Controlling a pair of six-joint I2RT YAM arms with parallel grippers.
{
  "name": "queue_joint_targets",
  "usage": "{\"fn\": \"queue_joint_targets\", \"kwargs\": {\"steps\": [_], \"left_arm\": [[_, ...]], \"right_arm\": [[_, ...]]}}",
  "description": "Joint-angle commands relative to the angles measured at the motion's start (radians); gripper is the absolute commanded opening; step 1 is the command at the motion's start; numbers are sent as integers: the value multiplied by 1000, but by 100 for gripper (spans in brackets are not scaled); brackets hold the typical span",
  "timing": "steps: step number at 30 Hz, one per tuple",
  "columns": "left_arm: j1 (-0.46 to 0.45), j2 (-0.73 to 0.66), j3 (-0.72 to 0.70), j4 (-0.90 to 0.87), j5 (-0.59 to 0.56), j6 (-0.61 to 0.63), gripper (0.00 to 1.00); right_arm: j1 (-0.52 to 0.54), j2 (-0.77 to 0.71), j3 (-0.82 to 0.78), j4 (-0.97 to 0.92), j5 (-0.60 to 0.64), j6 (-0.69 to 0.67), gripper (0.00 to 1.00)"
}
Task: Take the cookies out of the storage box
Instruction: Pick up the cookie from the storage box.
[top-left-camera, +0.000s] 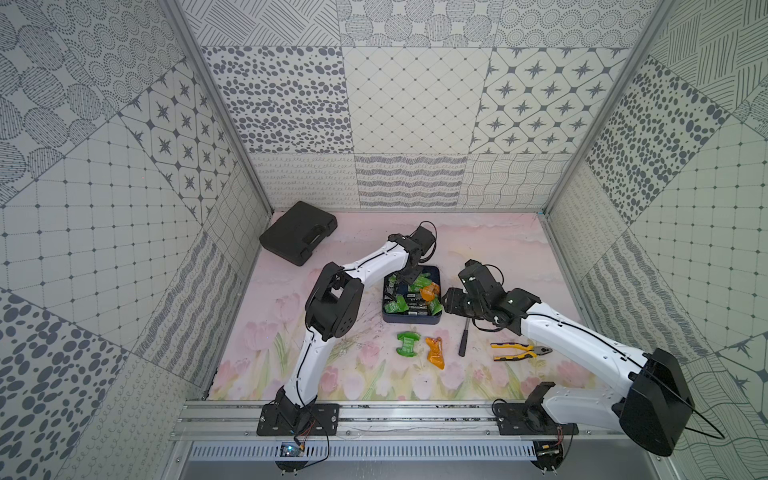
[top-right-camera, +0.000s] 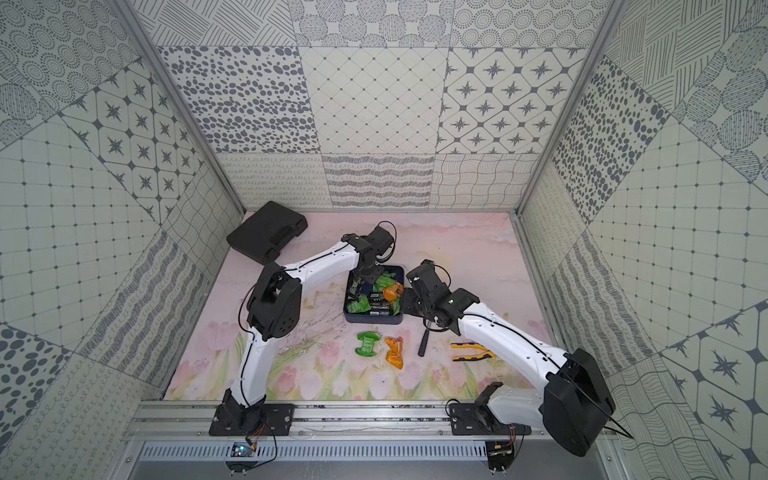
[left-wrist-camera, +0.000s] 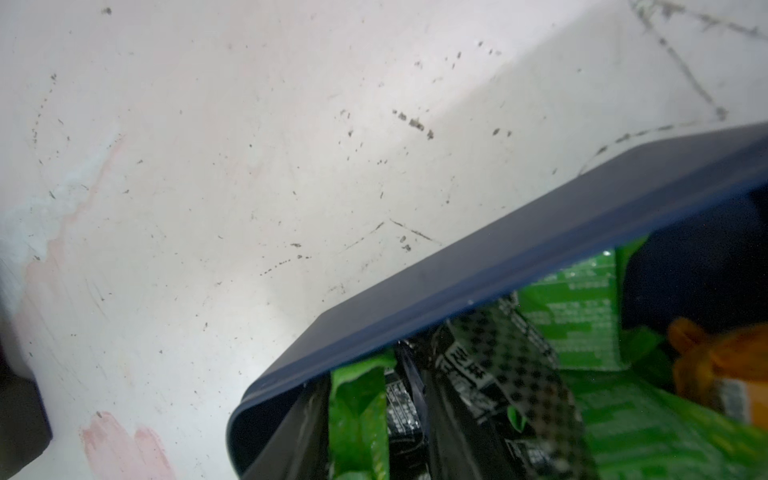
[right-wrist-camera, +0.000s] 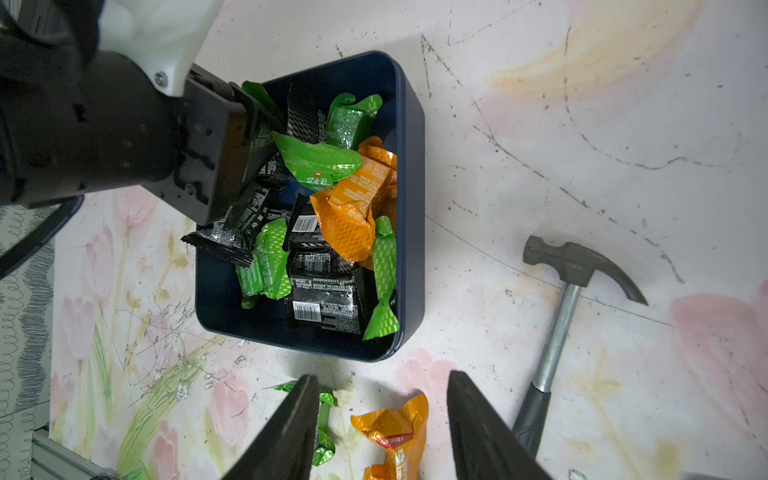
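Note:
The navy storage box (top-left-camera: 411, 319) (top-right-camera: 372, 320) sits mid-table, holding several green, orange and black cookies (top-left-camera: 417, 296) (right-wrist-camera: 349, 199). My left gripper (top-left-camera: 398, 286) (right-wrist-camera: 259, 141) reaches down into the box's far left part. In the left wrist view its fingers (left-wrist-camera: 291, 432) press on a green cookie (left-wrist-camera: 357, 415), with a black packet beside it. My right gripper (top-left-camera: 448, 303) (right-wrist-camera: 382, 374) hangs open and empty just right of the box. Below it, a green cookie (top-left-camera: 407, 344) (right-wrist-camera: 326, 419) and an orange cookie (top-left-camera: 435, 352) (right-wrist-camera: 395, 432) lie on the table.
A hammer (top-left-camera: 463, 340) (right-wrist-camera: 557, 332) lies right of the loose cookies, and yellow-handled pliers (top-left-camera: 519, 351) lie beyond it. A black moulded case (top-left-camera: 297, 237) rests at the back left corner. Patterned walls enclose the table on three sides.

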Motion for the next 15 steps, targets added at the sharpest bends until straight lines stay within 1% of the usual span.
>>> {"fn": "queue_joint_targets", "kwargs": {"steps": [1,6,9,13,15], "left_arm": [[6,11,17,-33,-30,32,35],[6,-1,16,-31,-42,30,20],[5,-19,16,-34,-41,19,14],[-6,-80,1,-34,-19,-14,12],[-14,-134,-26,-26,12,-60,11]], "right_arm": [[-4,0,24,11,14,5,53],[-3,-2,23,11,14,5,51],[-3,-6,21,12,17,3,51],[-3,-10,21,11,19,3,51],[-3,-12,22,11,17,1,51]]}}
